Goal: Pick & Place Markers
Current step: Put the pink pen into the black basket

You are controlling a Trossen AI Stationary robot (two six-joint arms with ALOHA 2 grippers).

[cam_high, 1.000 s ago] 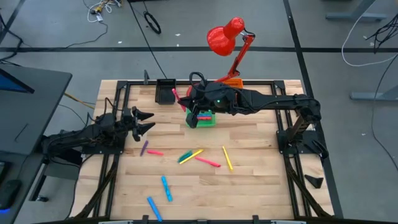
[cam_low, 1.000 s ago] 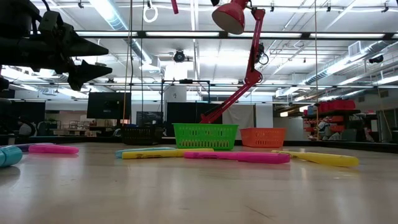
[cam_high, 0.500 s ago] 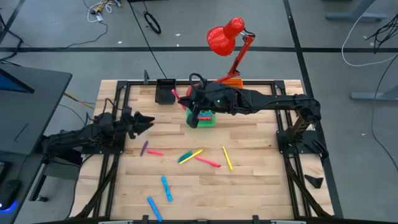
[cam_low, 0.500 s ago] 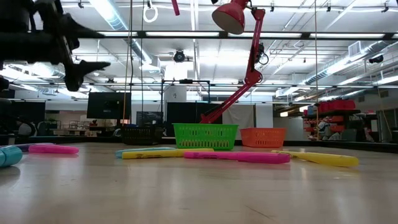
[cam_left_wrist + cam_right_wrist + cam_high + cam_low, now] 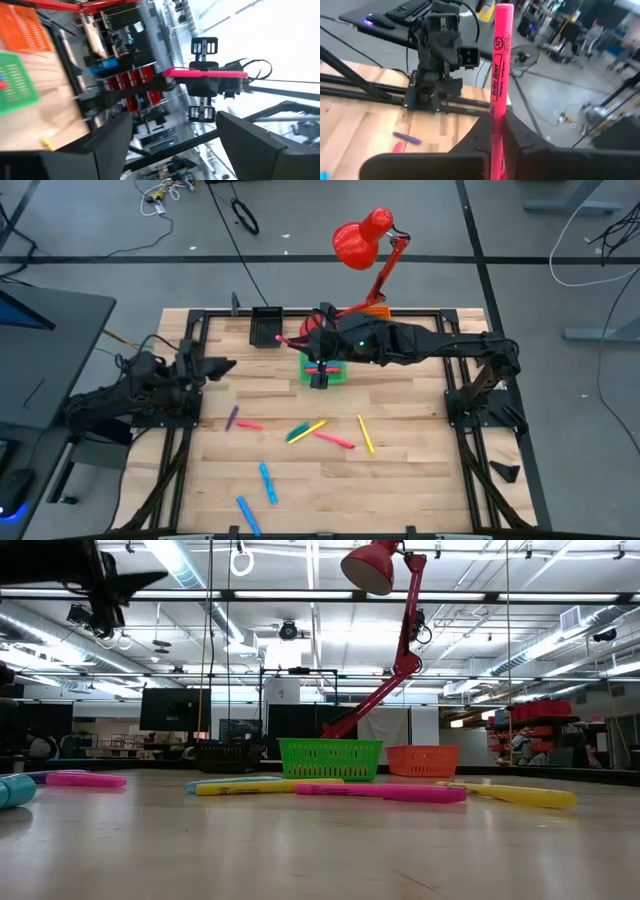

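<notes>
A pink highlighter (image 5: 498, 75) stands clamped between the two fingers of the right pincer (image 5: 496, 131), its barrel printed "brite liner" and pointing away from the wrist. In the high view this right pincer (image 5: 318, 358) sits over the green bin (image 5: 335, 372) near the table's far edge, with the highlighter's pink end (image 5: 284, 340) sticking out toward the black bin (image 5: 266, 326). An orange bin (image 5: 374, 311) stands just beyond the green one, at the foot of the red lamp (image 5: 362, 238).

The other markers lie loose on the wooden table (image 5: 420, 470): a purple marker (image 5: 232, 417) beside a short pink marker (image 5: 250, 425), a green marker (image 5: 298, 430) crossed with a yellow marker (image 5: 312, 428), a longer pink marker (image 5: 335, 440), another yellow marker (image 5: 366, 434), and two blue markers (image 5: 267, 482) (image 5: 247, 514) nearer the front edge.

The left pincer (image 5: 213, 367) hangs above the table's left side, raised well clear of the markers, fingers spread apart and holding nothing. Its wrist view looks across at the right arm and the pink highlighter (image 5: 205, 73) it carries.

From the low view, a pink marker (image 5: 380, 792) and yellow markers (image 5: 255, 786) lie in front of the green bin (image 5: 330, 759) and orange bin (image 5: 422, 761).
</notes>
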